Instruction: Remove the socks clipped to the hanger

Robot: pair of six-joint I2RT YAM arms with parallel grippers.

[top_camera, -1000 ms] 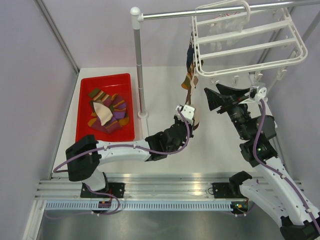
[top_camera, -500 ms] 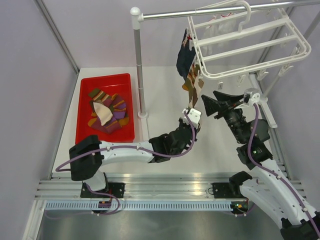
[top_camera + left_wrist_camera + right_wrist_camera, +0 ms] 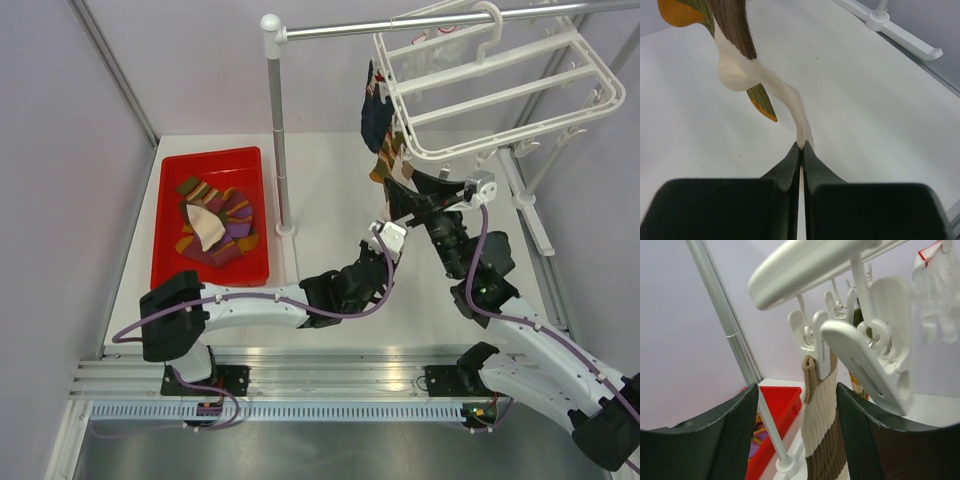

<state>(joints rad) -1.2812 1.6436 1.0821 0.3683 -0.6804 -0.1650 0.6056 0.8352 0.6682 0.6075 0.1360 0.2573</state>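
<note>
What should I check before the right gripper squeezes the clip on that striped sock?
1. Left gripper shut on the striped sock's cream end: ok.
2. Right gripper open: ok.
3. Clip lined up between its fingers: ok.
4. Clip far enough in between the fingers to squeeze: cannot tell.
5. Sock cuff held by that clip on the hanger: ok.

Bare desk (image 3: 330, 170) lay open around the upright pole (image 3: 277, 130), with the red tray (image 3: 212, 153) walling its left side. Above the right claw (image 3: 797, 386), the hanger (image 3: 805, 262) rim and crowded clips (image 3: 870, 365) closed off the way up, and the striped sock (image 3: 820, 415) hung between its spread jaws.
</note>
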